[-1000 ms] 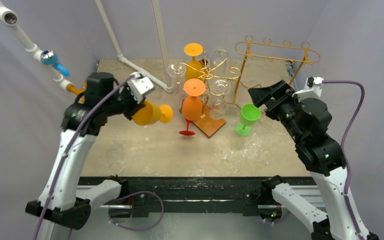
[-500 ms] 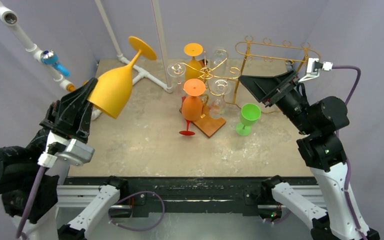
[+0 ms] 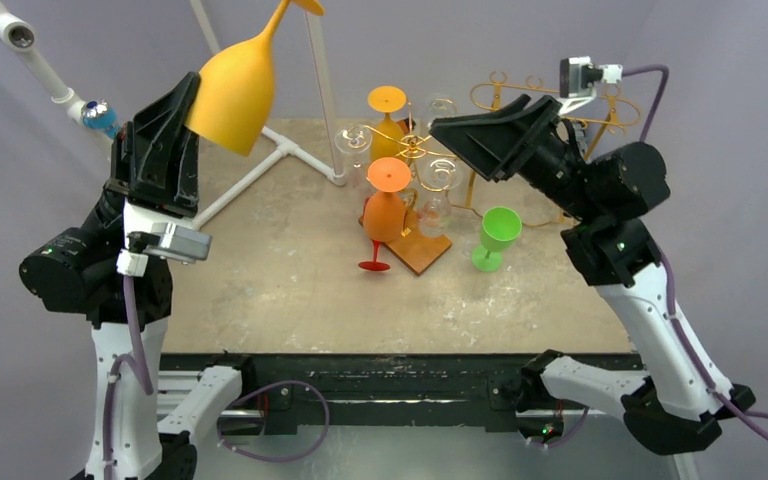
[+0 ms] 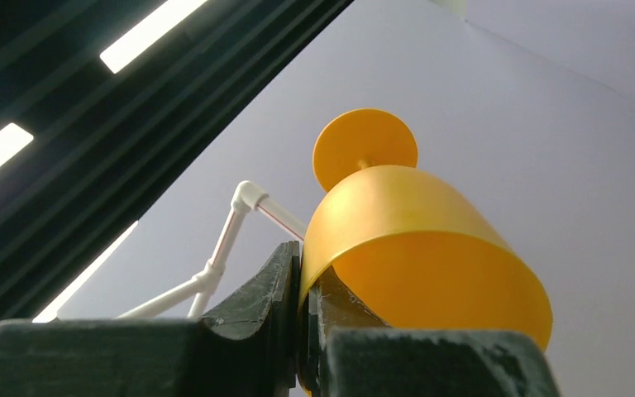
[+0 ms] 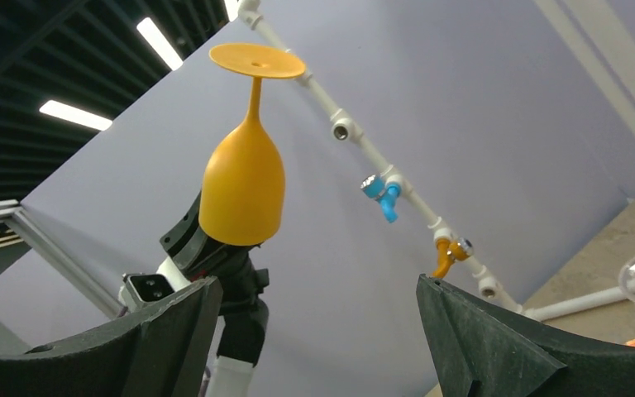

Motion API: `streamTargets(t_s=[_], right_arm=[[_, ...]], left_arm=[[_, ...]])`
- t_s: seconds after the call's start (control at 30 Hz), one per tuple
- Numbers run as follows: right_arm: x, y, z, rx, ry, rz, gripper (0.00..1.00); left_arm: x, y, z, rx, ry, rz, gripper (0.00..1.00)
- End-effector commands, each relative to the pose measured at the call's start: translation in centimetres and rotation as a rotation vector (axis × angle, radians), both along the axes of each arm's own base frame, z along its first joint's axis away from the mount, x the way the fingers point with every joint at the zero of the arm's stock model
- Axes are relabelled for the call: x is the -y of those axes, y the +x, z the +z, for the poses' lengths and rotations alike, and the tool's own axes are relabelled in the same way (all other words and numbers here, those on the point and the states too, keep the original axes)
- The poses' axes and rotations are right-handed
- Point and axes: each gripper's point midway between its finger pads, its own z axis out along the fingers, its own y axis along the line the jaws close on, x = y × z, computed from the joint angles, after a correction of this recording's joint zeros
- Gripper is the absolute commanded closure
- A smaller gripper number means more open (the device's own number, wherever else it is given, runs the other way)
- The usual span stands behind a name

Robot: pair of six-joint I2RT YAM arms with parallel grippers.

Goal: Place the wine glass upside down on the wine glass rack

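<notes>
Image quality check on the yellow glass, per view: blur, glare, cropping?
Top external: evenly lit, yellow wine glass sharp, but its foot is partly cut by the top edge. Left wrist: ceiling light strips blown out, left gripper jaws soft in the foreground, bowl clear. Right wrist: whole glass in frame and sharp; right gripper jaws are dark silhouettes.

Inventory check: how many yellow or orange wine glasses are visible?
3: a yellow glass pinched in the left hand; front orange glass and rear orange glass inverted on the rack. Others may be hidden.
</notes>
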Motion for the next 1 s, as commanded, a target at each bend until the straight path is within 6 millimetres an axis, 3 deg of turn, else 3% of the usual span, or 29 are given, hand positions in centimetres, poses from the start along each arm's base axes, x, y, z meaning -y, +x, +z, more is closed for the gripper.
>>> streamTargets(t_s=[0.0,0.1,0.33,0.5,0.73,0.97], right_arm=[[-2.3,-0.7,2.6,0.123,-0.011,0.059,0.01],[-5.3,-0.2,2.6,0.135,0.001,0.111,0.01],[-9.8,-0.9,5.5,0.258,0.137,0.179,0.01],[-13.0,-0.4,6.4,0.261,0.166,0.201,0.01],[-16.6,1.1,5.7,0.202,0.178,0.218,0.01],[-19.7,-0.4,5.3,0.193,0.186,0.292,0.01]], left_arm=[[1.8,-1.7,1.0,0.148,0.081,-0.119,1.0],[2.3,0.3,-0.3,0.133,0.113,-0.13,1.0],[2.1,2.5,-1.0,0.139,0.104,-0.097,1.0],[2.1,2.3,-1.9,0.135,0.091,-0.111,1.0],[1.9,1.9,-2.8,0.136,0.083,-0.102,1.0],[2.2,1.7,-3.6,0.142,0.113,-0.101,1.0]])
